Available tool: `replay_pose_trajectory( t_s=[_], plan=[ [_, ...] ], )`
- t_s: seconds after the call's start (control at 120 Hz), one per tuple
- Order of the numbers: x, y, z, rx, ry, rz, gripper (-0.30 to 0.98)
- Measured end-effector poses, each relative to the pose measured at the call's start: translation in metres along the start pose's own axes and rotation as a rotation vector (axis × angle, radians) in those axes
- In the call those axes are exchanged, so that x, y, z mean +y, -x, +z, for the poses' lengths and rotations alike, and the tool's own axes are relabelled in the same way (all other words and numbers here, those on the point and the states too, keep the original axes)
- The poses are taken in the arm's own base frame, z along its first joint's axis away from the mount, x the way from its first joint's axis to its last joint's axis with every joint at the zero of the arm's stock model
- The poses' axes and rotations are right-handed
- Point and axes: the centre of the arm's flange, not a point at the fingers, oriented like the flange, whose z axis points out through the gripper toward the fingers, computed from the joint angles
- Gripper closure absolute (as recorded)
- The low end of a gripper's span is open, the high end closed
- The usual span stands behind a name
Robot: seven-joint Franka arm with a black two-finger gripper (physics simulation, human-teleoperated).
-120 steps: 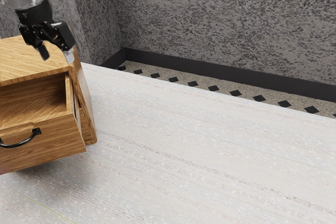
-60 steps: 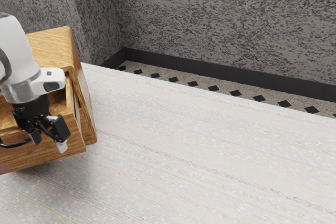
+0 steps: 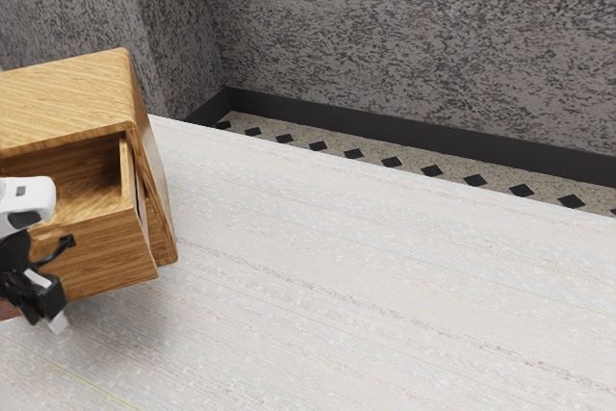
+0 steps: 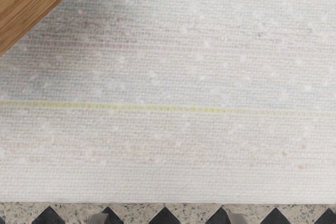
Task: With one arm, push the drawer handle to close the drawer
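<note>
Gripper (image 3: pixel 44 315) at exterior view's left, fingers apart, grasping nothing, low before the drawer front. Black handle (image 3: pixel 60 249) just beside it: looks rigid, slick; push its middle, no pinch needed. Drawer (image 3: pixel 106 252) open, wooden, probably moderately heavy; straight shove into cabinet (image 3: pixel 96 89).

In the exterior view I count one cabinet (image 3: pixel 67 98), one drawer (image 3: pixel 106 247) and one handle (image 3: pixel 58 251) toward nine o'clock, one gripper (image 3: pixel 38 315) toward eight, one table (image 3: pixel 366 276), two walls (image 3: pixel 414 36) meeting toward eleven, and eleven dark floor diamonds (image 3: pixel 391 162), edge ones included, running from ten to three.
</note>
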Motion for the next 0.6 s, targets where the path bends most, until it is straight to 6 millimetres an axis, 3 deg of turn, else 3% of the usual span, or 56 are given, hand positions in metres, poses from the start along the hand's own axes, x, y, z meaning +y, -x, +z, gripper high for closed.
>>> replay_pose_trajectory(
  t_s=[0.092,0.217,0.6],
  plan=[
    [-0.022,0.006,-0.002,-0.011,0.03,-0.192,0.6],
    [-0.022,0.009,-0.001,-0.025,0.02,-0.344,0.7],
    [-0.04,-0.012,-0.002,0.102,-0.147,-0.609,0.78]
  ],
)
